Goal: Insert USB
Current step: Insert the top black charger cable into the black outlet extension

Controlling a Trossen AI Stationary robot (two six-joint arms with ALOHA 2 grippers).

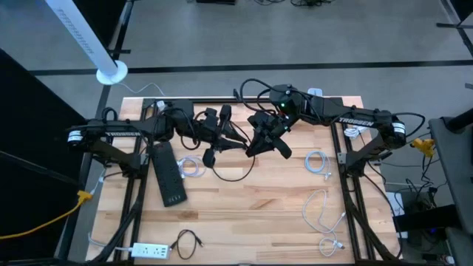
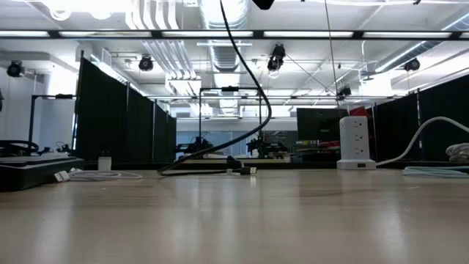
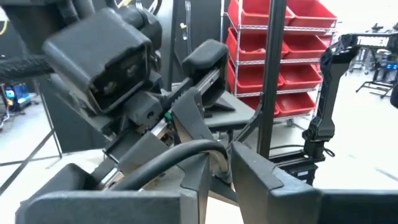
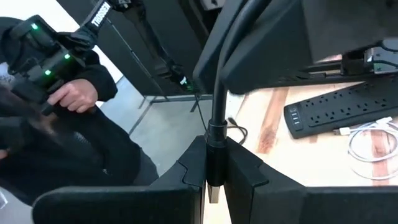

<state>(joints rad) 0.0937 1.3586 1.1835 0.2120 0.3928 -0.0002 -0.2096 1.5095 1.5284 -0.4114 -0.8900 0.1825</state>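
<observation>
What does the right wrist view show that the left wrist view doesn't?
Only the right wrist view: the right gripper shut on the black cable's plug, the black power strip with a white cable beside it on the table, and a person's hand on a controller beyond the table.

Only the left wrist view: the left gripper part open around the cable, the right arm's camera housing close ahead, and red bins on a rack behind.

Both: the black cable, between dark fingers.

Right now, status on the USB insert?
Left gripper part open around black cable. Right gripper shut on black USB plug, both raised mid-table. Nothing seen blocking.
</observation>
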